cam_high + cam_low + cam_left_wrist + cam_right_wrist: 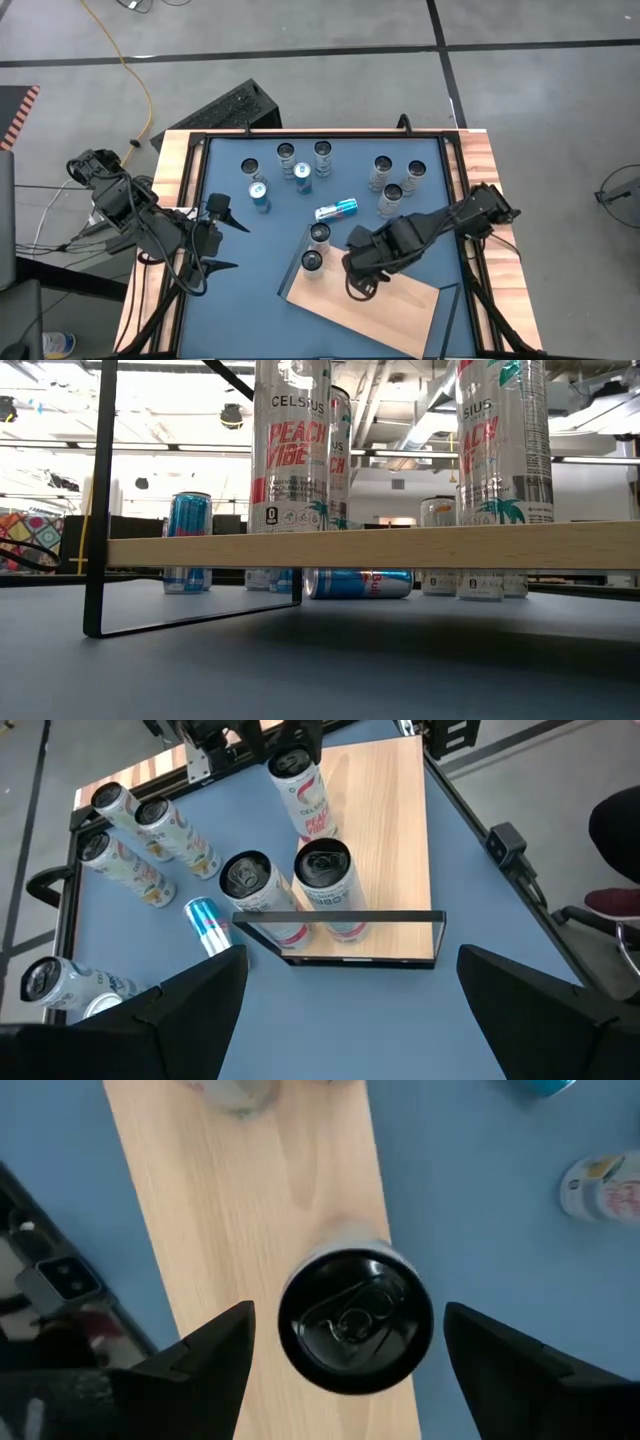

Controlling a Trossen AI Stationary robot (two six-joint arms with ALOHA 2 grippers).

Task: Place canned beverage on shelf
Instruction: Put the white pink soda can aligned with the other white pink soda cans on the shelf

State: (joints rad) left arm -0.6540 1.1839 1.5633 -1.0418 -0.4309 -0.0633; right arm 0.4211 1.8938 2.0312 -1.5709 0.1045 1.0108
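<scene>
The shelf, a light-wood board on thin black legs, stands at the table's near middle. Two Celsius cans stand upright on its left end. A third can stands upright on the board farther right. It also shows in the left wrist view and the low view. My right gripper is open above this can, one finger on each side with a gap to the can. My left gripper is open and empty at the table's left.
Several upright cans stand at the table's far part, in a left group and a right group. A blue can lies on its side just beyond the shelf. The shelf's right half is bare wood.
</scene>
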